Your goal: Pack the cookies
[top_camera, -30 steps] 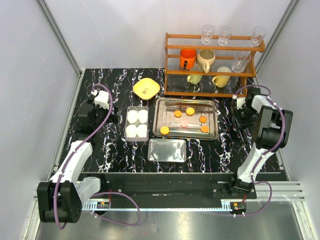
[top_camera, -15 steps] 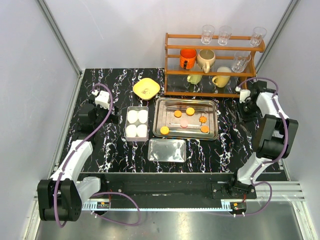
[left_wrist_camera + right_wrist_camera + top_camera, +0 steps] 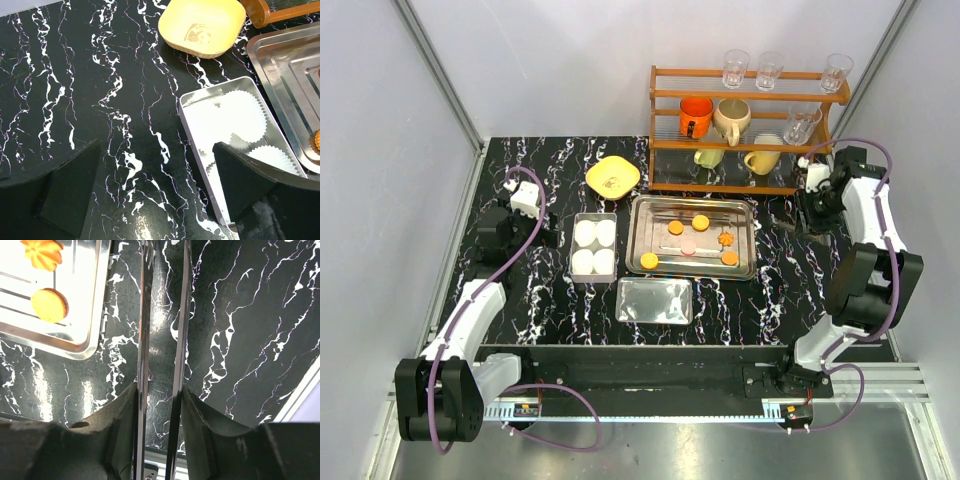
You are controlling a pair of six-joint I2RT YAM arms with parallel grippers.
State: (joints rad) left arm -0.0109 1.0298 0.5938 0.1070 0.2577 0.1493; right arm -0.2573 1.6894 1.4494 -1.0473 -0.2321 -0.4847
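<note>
The left gripper (image 3: 156, 150) is held over the black marbled table (image 3: 75, 75) with its fingers spread wide and nothing between them. At its 3 o'clock a shallow rectangular metal tin (image 3: 197, 107) lined with white fluted paper cups (image 3: 240, 112) is seen. Further towards 3 o'clock, the small round cookies (image 3: 700, 221), orange but for one pink disc (image 3: 688, 244), are spread on the large rectangular steel tray (image 3: 692, 205). The right gripper (image 3: 161, 395) is closed on long thin metal tongs (image 3: 143, 315), whose blades stand apart. Their long axis runs roughly beside the tray's right rim, outside it, so the cookies lie at about 9 o'clock from the blades. The right arm is judged better placed, and a sideways swing over the rim would be needed
</note>
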